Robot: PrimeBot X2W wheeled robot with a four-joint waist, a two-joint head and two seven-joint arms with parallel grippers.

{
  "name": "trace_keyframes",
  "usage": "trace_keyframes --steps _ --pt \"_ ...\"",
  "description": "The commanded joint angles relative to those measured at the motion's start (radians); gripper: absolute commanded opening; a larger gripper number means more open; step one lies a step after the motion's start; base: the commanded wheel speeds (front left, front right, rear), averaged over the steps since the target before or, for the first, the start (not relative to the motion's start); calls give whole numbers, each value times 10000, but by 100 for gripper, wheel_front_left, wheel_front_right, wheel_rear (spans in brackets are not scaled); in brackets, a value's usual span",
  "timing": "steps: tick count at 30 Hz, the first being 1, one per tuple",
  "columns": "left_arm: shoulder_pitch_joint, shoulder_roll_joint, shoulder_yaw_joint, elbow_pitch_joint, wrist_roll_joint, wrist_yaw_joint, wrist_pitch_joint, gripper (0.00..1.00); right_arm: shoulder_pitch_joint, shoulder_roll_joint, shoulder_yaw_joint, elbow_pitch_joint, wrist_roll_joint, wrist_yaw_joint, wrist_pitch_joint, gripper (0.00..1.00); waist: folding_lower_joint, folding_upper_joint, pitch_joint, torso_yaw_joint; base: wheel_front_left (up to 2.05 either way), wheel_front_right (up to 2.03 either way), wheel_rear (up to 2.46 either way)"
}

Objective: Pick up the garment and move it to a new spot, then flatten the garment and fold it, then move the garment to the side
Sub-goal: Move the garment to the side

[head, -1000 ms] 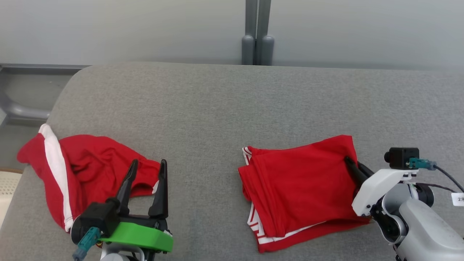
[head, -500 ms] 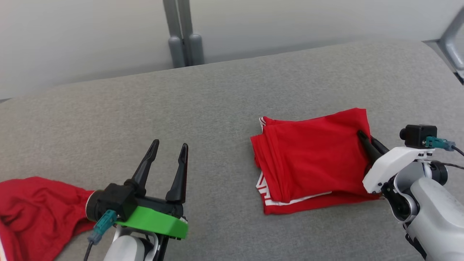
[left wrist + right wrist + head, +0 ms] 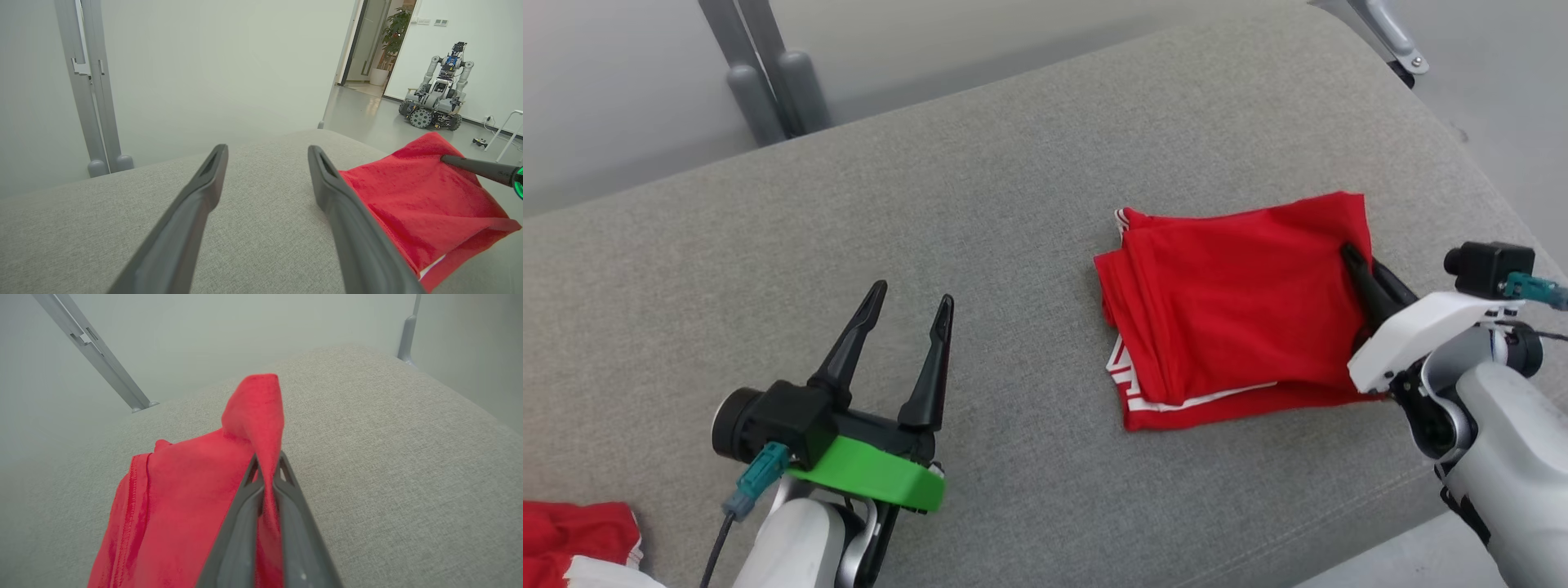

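Note:
A folded red garment (image 3: 1233,302) with white trim lies on the grey padded table (image 3: 1013,204), toward its right end. My right gripper (image 3: 1356,260) is shut on the garment's right edge. In the right wrist view the red cloth (image 3: 261,416) is pinched between the fingers (image 3: 245,498) and its corner rises above them. My left gripper (image 3: 908,298) stands open over bare table, well left of the garment. Through the left wrist view its fingers (image 3: 204,192) spread apart with nothing between them, and the garment (image 3: 421,204) lies to their right with the right gripper's fingertip (image 3: 470,165) on it.
Another red garment with white trim (image 3: 580,535) lies crumpled at the lower left corner. Grey metal posts (image 3: 768,73) stand behind the table. The table's rounded right end (image 3: 1437,122) is close to the folded garment. A second robot (image 3: 437,98) is parked across the room.
The head camera has turned to the right, sliding the crumpled garment nearly out at the lower left. The right gripper stays shut on the folded garment; the left stays open.

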Motion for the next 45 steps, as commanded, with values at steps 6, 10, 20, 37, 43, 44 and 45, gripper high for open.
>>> trace_keyframes --steps 6,10,20,37,43,44,45 --pt "-700 497 -131 -170 111 -30 132 100 -1307 -338 -5 248 307 5 -126 0 0 0 1536 25 0 0 0" --pt "-1028 728 -119 -438 153 -30 316 100 -2095 -682 -54 364 502 5 -121 0 0 0 2365 324 0 0 0" --pt "-1827 1155 -190 -1174 338 -1 619 100 -3705 -2401 -525 1603 875 5 85 0 0 0 4288 1275 0 0 0" --pt "-1845 1007 -179 -823 97 102 215 100 -5461 -3339 -736 5200 -839 3 -973 100 0 0 4016 2097 0 0 0" --pt "-1291 758 76 -379 -165 226 41 100 -5253 -3299 -752 4481 -1714 3 -1124 100 0 0 2462 2475 0 0 0" --pt "-1181 726 137 -323 -206 258 17 100 -5106 -3307 -875 4163 -1814 3 -1119 100 0 0 2191 2542 0 0 0" --pt "-1044 717 254 -281 -268 301 0 100 -4882 -3275 -1011 3713 -1978 3 -1122 100 0 0 1876 2616 0 0 0"
